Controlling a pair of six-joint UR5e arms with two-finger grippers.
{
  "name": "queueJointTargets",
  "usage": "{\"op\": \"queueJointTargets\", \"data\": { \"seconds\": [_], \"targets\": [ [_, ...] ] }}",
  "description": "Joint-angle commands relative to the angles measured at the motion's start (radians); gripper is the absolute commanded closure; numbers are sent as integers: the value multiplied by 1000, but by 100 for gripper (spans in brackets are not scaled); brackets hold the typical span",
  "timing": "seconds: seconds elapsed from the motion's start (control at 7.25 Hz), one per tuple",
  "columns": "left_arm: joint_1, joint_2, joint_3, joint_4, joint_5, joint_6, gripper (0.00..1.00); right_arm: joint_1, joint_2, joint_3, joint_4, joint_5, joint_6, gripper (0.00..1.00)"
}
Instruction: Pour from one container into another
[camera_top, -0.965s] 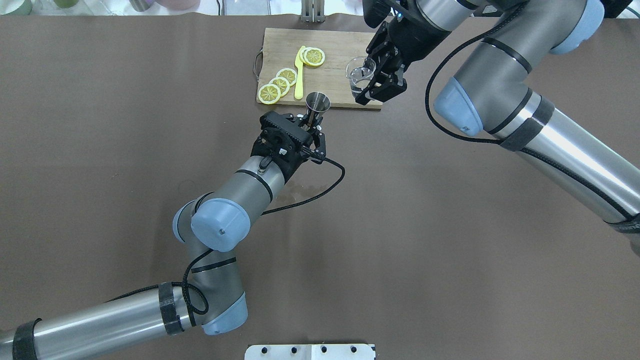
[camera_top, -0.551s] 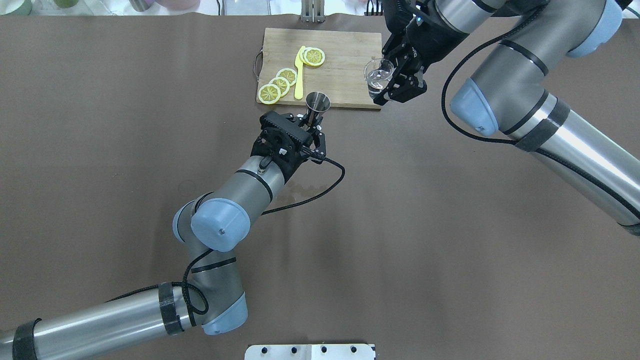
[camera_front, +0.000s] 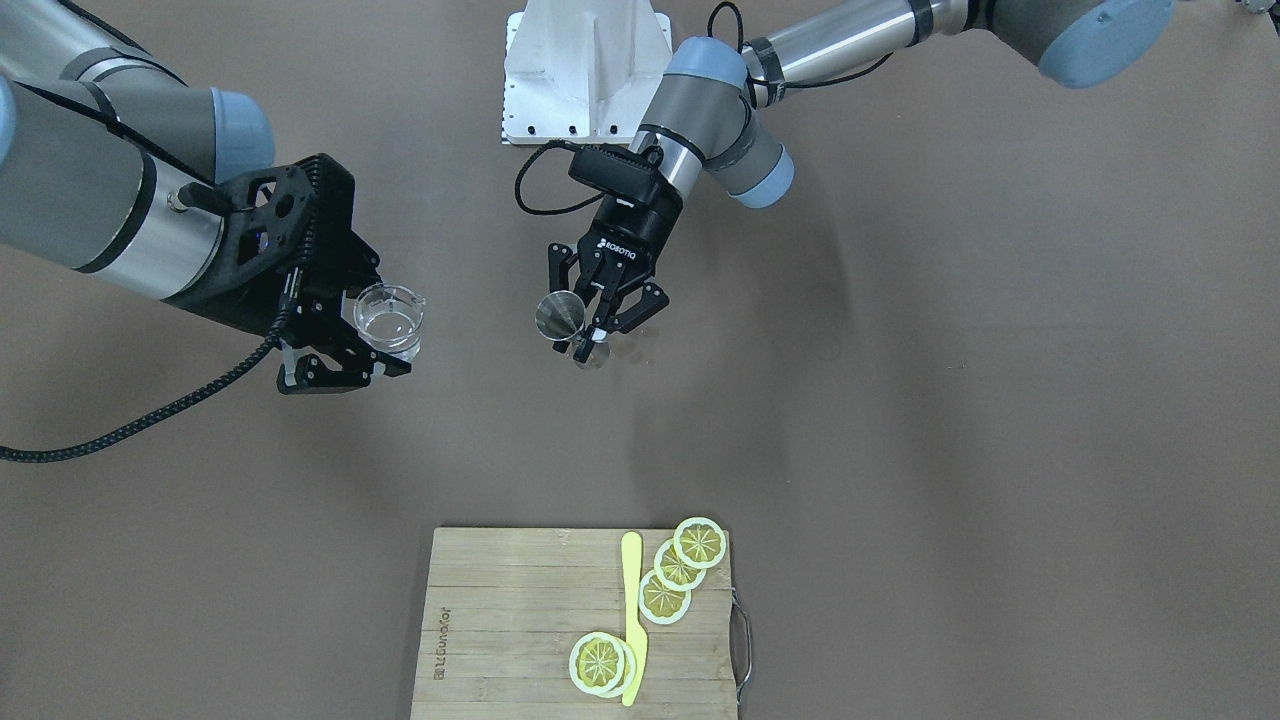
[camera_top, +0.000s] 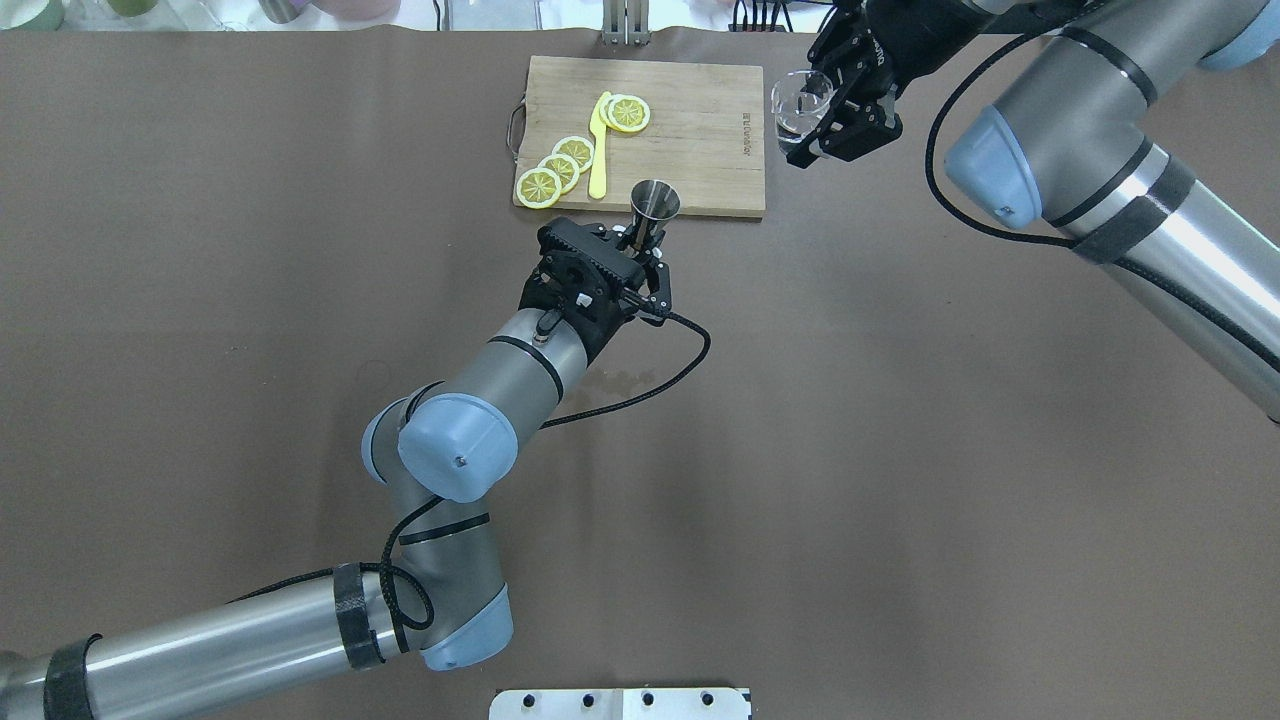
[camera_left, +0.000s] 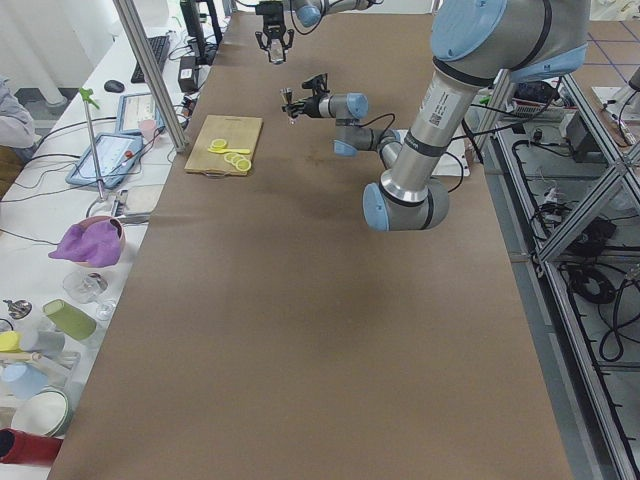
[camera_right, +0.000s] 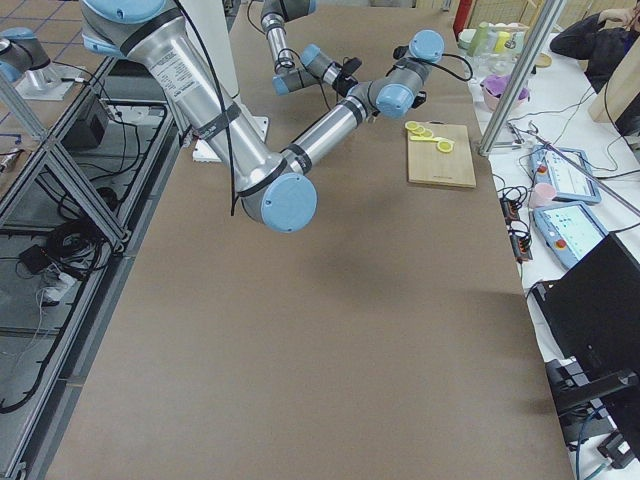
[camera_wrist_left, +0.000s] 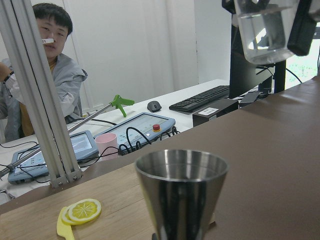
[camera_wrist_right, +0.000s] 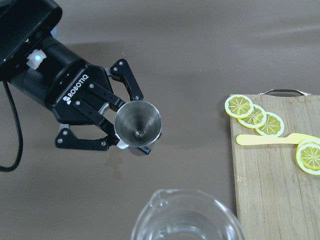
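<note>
The left gripper was clenched on the narrow waist of the jigger, holding it upright with the wide mouth facing up. It sat just short of the near edge of the board, toward the board's right half as seen from behind the robot. From the camera on the other wrist I could look straight down into the cup, with the black fingers closed in on its left side.

The right gripper had the glass pinched between its fingers, raised in the air and upright. There was clear liquid in it, level, which showed plainly from the left wrist, where the glass hung high at the top right, above and beyond the jigger's rim. The glass had a small pouring lip on its edge. Seen from across the table, it stood off to one side of the jigger with open brown table between them, so the two were well apart and nothing was tipped.

On the board lay several lemon slices in two small groups, with a yellow knife between them; the board's metal handle was at its left end from the robot's side. Beyond the far edge of the table, a person sat behind a desk with a keyboard and a mouse on it.
</note>
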Motion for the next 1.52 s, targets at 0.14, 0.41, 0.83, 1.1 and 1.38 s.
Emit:
{"op": "queueJointTargets", "data": {
  "seconds": [0.14, 0.41, 0.83, 1.1, 1.38],
  "targets": [
    [17, -17, 12, -1, -1, 0, 100, -48, 20, 42, -28, -91, -2, 100],
    [18, -16, 9, -1, 0, 0, 100, -97, 12, 95, -69, -146, -5, 100],
    [18, -14, 10, -1, 0, 0, 100, -123, -57, 169, -74, -163, -33, 100],
    [18, -14, 9, -3, 0, 0, 100, -128, -65, 174, -147, -168, -94, 100],
    [18, -14, 7, -3, 0, -2, 100, -125, -52, 175, -230, -175, -114, 100]
  ]
}}
